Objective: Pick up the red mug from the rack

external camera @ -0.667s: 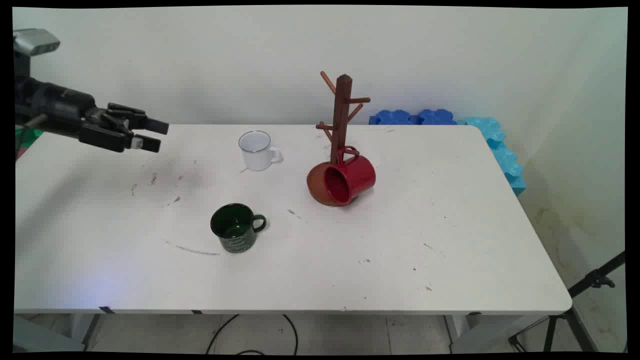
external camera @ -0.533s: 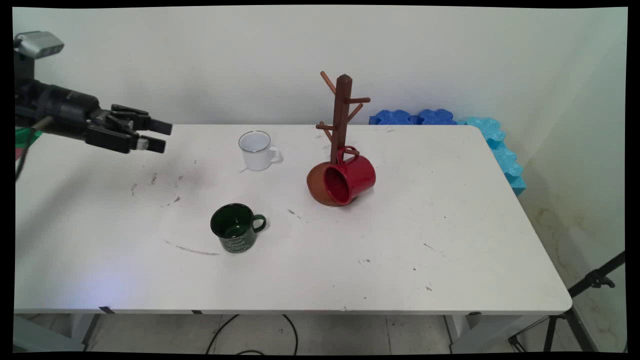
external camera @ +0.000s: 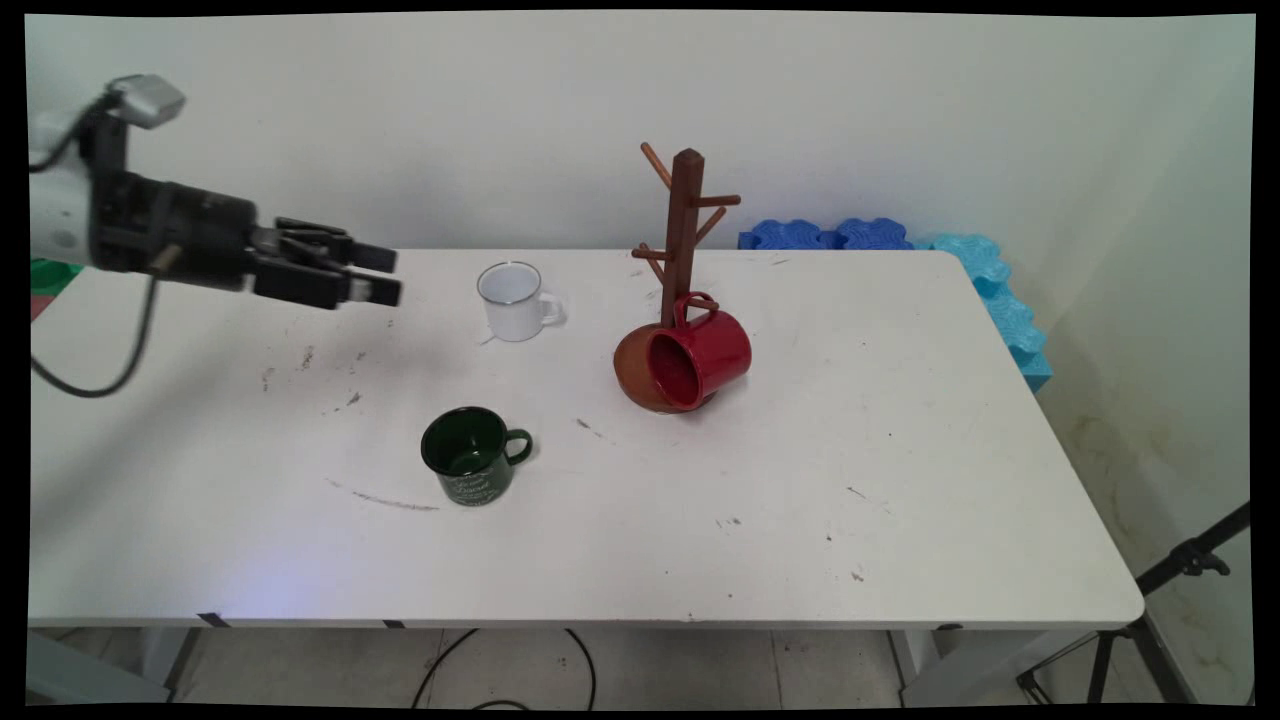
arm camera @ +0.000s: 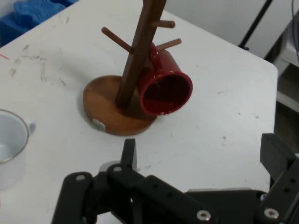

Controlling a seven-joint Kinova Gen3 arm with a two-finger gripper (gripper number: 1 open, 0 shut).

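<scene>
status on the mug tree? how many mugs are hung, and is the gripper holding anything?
Done: one. The red mug hangs by its handle on a low peg of the wooden mug tree.
In hand: nothing. The gripper is open and empty, in the air left of the white mug, touching nothing.
Left: the white mug and the green mug both stand upright on the table, off the tree.
</scene>
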